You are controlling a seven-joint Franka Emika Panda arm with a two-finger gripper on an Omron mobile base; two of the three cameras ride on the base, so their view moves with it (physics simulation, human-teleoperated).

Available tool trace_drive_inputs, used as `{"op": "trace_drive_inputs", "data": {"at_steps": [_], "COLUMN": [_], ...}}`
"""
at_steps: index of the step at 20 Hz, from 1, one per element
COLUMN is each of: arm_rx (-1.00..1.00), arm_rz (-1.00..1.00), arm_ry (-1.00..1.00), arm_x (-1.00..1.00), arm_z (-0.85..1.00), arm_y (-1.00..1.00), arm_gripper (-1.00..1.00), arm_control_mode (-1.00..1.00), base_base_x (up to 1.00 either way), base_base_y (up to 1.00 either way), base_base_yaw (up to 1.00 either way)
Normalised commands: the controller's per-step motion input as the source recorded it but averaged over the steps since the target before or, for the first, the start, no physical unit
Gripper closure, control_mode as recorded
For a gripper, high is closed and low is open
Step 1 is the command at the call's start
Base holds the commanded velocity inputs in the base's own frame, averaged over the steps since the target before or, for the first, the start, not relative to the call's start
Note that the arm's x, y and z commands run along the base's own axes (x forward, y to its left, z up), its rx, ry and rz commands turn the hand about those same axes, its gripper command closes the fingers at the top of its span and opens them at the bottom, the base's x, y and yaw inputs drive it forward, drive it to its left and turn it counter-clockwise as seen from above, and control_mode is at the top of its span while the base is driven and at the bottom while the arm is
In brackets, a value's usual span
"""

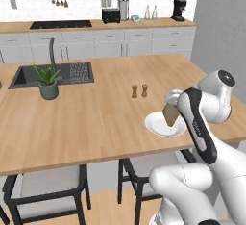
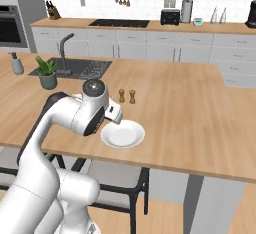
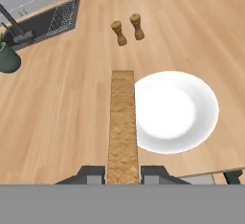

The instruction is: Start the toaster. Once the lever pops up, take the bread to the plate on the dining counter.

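The gripper (image 3: 123, 173) clamps the bread (image 3: 122, 122) edge-on at the plate's (image 3: 191, 108) rim — delivery step; next, shift over the plate and release.

From my left camera I see the dining counter (image 1: 96, 118) spread wide, the dark sink (image 1: 53, 74) at its far left with a potted plant (image 1: 47, 82) just in front. Two small wooden shakers (image 1: 139, 91) stand side by side mid-counter. Near the front edge sits the plate (image 1: 156, 125) — the bread (image 1: 170, 114) hangs tilted, on edge, over its right side, right at my arm's wrist (image 1: 194, 118). Far back on the wall counter (image 1: 96, 25) — the toaster (image 1: 111, 15).
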Motion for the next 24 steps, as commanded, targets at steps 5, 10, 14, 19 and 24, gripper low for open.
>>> {"op": "trace_drive_inputs", "data": {"at_steps": [5,10,14,19,24], "arm_rx": [0.01,0.03,0.09,0.12,0.07], "arm_rz": [0.00,0.00,0.00,0.00,0.00], "arm_ry": [0.09,0.15,0.05,0.00,-0.02], "arm_x": [0.29,0.04,0.00,0.01,0.22], "arm_z": [-0.11,-0.35,-0.34,-0.18,-0.05], "arm_y": [-0.30,-0.04,0.00,-0.03,0.00], "arm_gripper": [1.00,1.00,1.00,1.00,1.00], "arm_control_mode": [-1.00,-1.00,-1.00,-1.00,-1.00], "base_base_x": [0.00,0.00,0.00,0.00,0.00], "base_base_y": [0.00,0.00,0.00,0.00,0.00], "base_base_yaw": [0.00,0.00,0.00,0.00,0.00]}}
